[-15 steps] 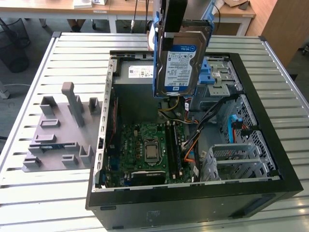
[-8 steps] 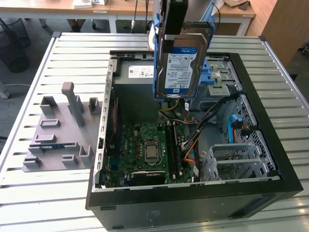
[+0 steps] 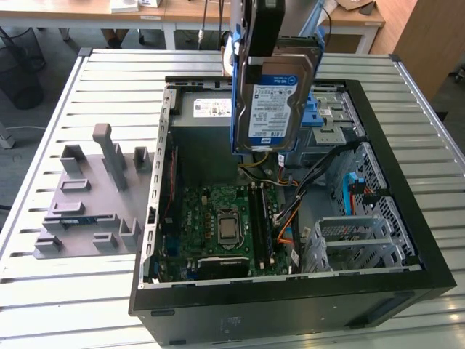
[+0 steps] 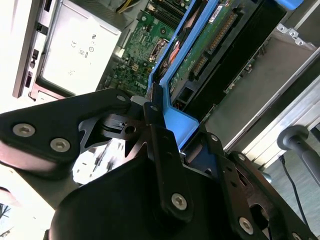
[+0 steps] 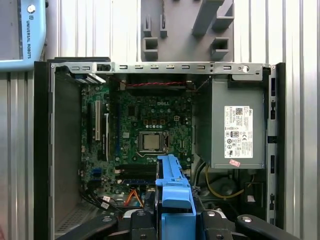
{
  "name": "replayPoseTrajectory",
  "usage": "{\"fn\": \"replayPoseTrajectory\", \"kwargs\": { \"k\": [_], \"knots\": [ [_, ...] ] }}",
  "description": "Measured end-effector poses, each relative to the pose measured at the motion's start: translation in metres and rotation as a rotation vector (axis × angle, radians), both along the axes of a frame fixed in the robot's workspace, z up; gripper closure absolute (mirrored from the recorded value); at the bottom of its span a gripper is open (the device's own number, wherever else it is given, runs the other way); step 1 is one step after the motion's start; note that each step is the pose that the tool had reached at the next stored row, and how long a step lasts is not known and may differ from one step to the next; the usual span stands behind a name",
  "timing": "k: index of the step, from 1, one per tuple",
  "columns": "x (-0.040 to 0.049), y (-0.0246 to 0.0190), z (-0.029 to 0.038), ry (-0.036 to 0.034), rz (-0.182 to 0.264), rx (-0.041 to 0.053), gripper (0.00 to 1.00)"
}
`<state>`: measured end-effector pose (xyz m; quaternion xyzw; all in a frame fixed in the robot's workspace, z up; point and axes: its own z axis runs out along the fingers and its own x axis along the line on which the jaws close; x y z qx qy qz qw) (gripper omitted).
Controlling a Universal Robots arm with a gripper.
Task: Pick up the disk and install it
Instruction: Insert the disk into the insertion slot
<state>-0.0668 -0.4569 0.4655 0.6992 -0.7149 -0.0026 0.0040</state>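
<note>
Above the open case (image 3: 290, 299), disk (image 3: 280, 105) in tool (image 3: 263, 57)

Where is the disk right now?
In the exterior view the disk hangs upright in the gripper, above the open computer case, near the grey power supply.

Bright, even room light falls from overhead in the exterior view. The slatted desk (image 3: 65, 109) carries a soft sheen, and the silver face of the disk (image 3: 280, 102) clamped in the jaws catches a pale reflection. Below the jaws, the open computer case (image 3: 407, 291) lies in shade, its black walls nearly featureless.

In the second wrist view the desk beyond the jaws burns out to pure white, and the sticker on the power supply (image 4: 80, 50) glares. The jaws themselves are close to silhouette, with small glints on the screw heads.

The first wrist view is flatly lit: pale streaks on the desk slats, and the motherboard (image 5: 150, 135) ahead of the jaws is evenly lit.
</note>
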Motion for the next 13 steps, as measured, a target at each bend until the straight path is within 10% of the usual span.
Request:
{"fn": "replayPoseTrajectory", "kwargs": {
  "k": [13],
  "knots": [
    [0.0,-0.0293,-0.0002,0.0001,0.0,0.0,0.64]
  ]
}}
